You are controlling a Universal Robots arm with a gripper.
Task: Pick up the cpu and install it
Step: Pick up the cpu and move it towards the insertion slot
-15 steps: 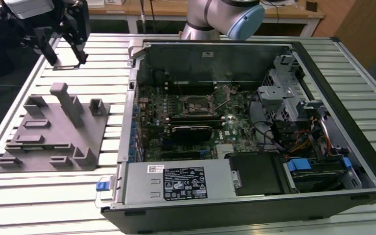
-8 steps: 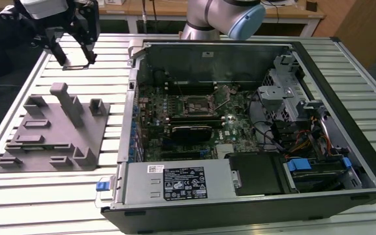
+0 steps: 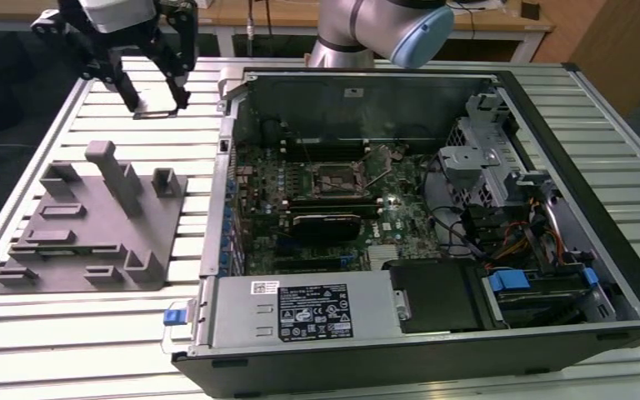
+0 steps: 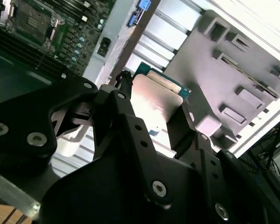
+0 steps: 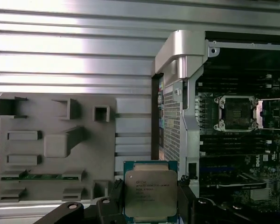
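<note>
A: Where is the cpu point(image 5: 150, 192)?

B: Clamped edge to edge between the 2 black fingers point(image 5: 185, 198) of the end effector point(image 3: 157, 104); it hangs above the slatted desk point(image 3: 76, 333).

A: What lies nearby?

B: A grey moulded tray point(image 3: 87, 233) on the desk; beside it an open computer case point(image 3: 520, 125); its motherboard socket point(image 3: 335, 177) is well apart from the chip.

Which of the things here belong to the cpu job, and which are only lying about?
Job: cpu, held in the gripper; socket.
Lying about: grey tray; power supply; drive cage.
</note>
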